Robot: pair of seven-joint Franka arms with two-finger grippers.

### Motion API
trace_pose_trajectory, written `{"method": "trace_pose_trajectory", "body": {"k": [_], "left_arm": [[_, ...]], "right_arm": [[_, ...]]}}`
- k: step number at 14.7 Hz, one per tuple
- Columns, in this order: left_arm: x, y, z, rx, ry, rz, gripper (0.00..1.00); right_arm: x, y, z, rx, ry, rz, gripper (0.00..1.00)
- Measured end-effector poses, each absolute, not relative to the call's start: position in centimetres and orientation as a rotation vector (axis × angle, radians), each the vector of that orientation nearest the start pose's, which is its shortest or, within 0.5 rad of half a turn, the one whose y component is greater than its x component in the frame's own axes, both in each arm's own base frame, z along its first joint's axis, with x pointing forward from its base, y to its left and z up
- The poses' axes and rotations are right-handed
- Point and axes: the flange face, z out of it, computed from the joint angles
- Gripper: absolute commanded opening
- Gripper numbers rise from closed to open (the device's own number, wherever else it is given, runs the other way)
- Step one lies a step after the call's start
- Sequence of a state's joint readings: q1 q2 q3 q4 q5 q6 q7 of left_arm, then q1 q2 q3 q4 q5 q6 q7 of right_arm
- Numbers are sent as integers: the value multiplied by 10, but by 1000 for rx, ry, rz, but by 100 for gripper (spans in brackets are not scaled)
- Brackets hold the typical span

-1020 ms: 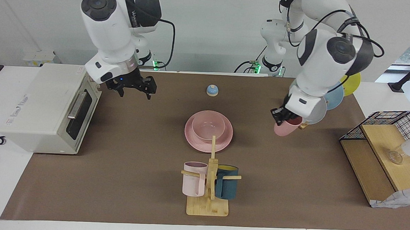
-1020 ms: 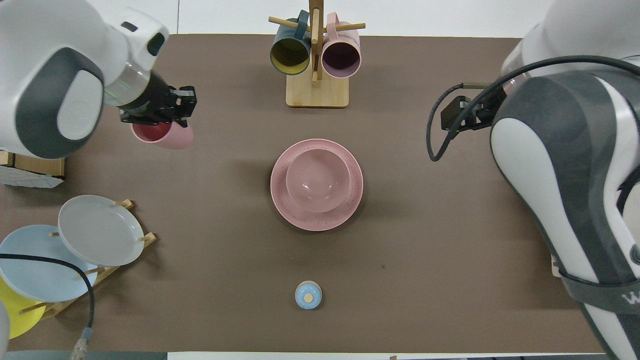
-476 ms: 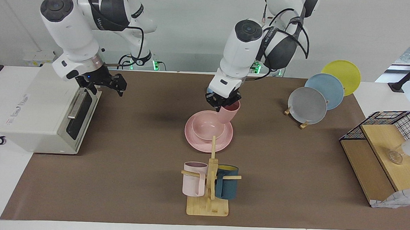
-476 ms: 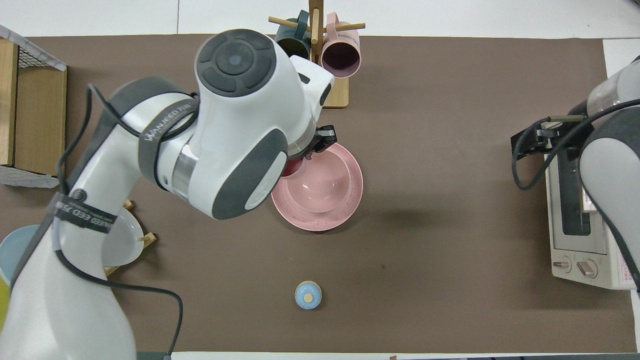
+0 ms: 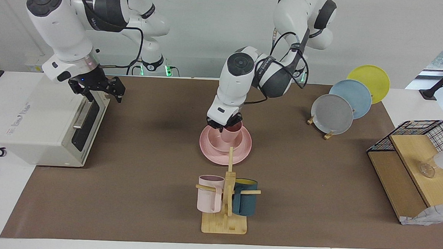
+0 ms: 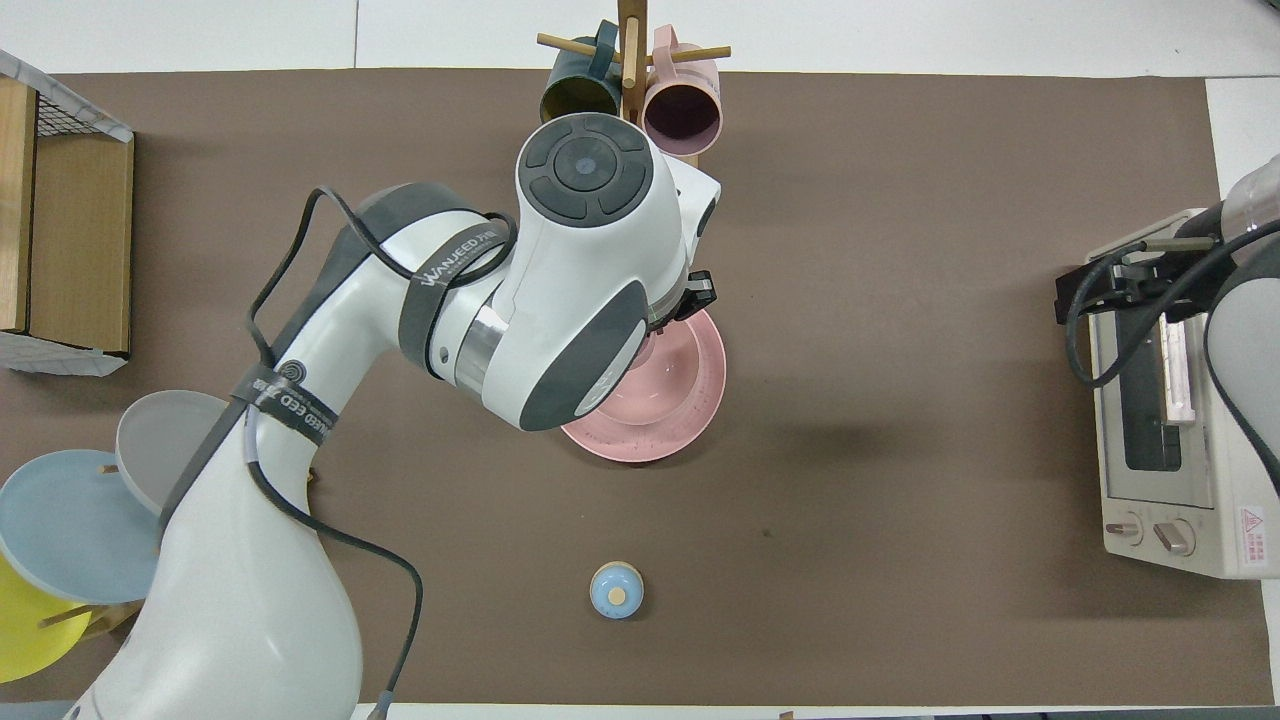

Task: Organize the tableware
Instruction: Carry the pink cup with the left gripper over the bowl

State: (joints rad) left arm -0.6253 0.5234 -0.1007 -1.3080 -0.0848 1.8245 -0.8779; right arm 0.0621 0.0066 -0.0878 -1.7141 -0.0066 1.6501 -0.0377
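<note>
The pink plate [image 5: 209,156] lies at the table's middle with the pink bowl [image 5: 214,143] on it. My left gripper [image 5: 224,126] reaches over them and is shut on the rim of the pink cup [image 5: 232,134], which hangs upright above the bowl. In the overhead view my left arm hides the cup and most of the bowl, and only part of the plate [image 6: 696,404] shows. My right gripper [image 5: 97,90] waits open over the edge of the toaster oven [image 5: 46,117]. It also shows in the overhead view [image 6: 1078,300].
A wooden mug rack [image 5: 224,222] with a pale pink mug [image 5: 209,193] and a dark teal mug [image 5: 245,197] stands farther from the robots than the plate. A rack of grey, blue and yellow plates [image 5: 332,114] and a wire shelf [image 5: 410,162] are at the left arm's end. A small blue bell [image 6: 616,589] sits nearer the robots.
My left gripper carried the pink cup from beside the plate rack over to the plate and holds it upright above the bowl. My right gripper drew back over the toaster oven.
</note>
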Motion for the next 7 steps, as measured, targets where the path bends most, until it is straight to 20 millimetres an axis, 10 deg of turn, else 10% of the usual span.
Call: {"method": "trace_pose_trajectory", "body": {"k": [7], "left_arm": [[535,-466,416,-3214,-339,137,0]], "right_arm": [[548,-23,554,-3157,-52,121,100]]}}
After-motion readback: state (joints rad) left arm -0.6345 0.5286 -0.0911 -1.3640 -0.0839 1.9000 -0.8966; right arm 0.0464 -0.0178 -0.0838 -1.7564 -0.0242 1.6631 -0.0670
